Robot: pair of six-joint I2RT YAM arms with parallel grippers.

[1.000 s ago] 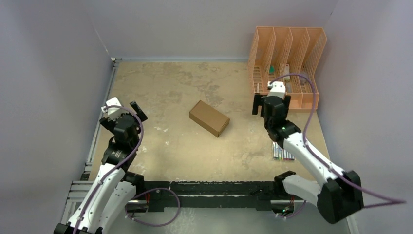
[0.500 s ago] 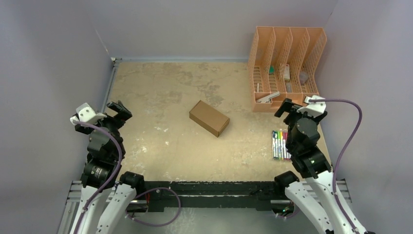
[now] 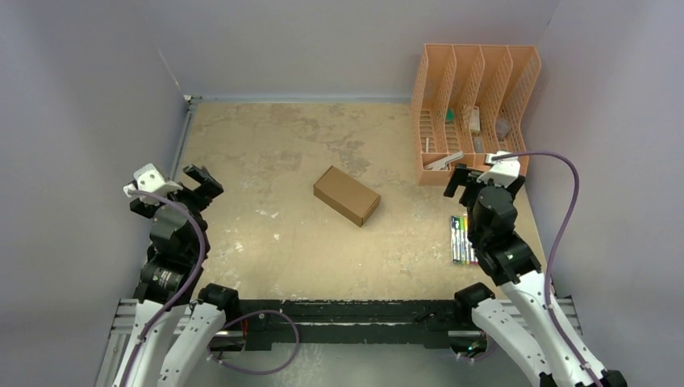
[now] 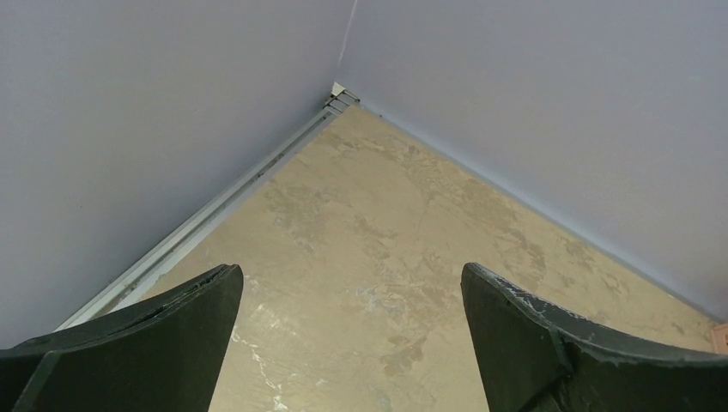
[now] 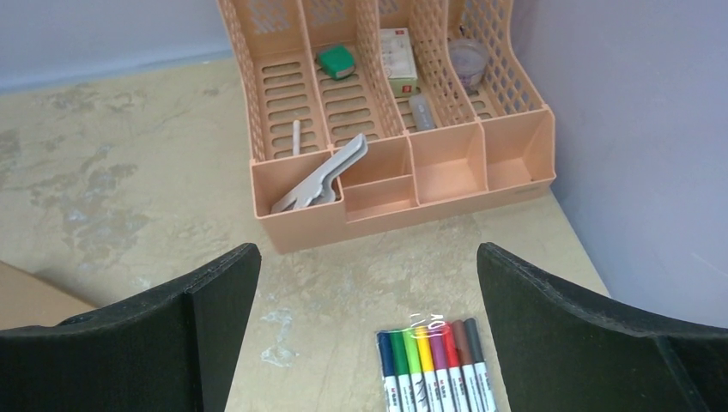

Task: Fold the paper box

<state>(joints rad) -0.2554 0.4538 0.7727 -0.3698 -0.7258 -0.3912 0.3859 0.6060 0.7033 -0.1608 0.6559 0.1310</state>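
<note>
The paper box (image 3: 347, 195) is a small closed brown cardboard carton lying at an angle in the middle of the table, touched by neither gripper. A corner of it shows at the left edge of the right wrist view (image 5: 26, 299). My left gripper (image 3: 179, 187) is open and empty, raised over the table's left side, well left of the box. In the left wrist view its fingers (image 4: 154, 335) frame only bare tabletop. My right gripper (image 3: 476, 176) is open and empty, raised near the table's right side, right of the box.
An orange plastic file rack (image 3: 476, 109) with small items stands at the back right, also in the right wrist view (image 5: 386, 112). A pack of coloured markers (image 3: 461, 240) lies on the table under my right gripper (image 5: 433, 365). Grey walls enclose the table.
Both arms rose, with only small shifts across the table. The box has not moved.
</note>
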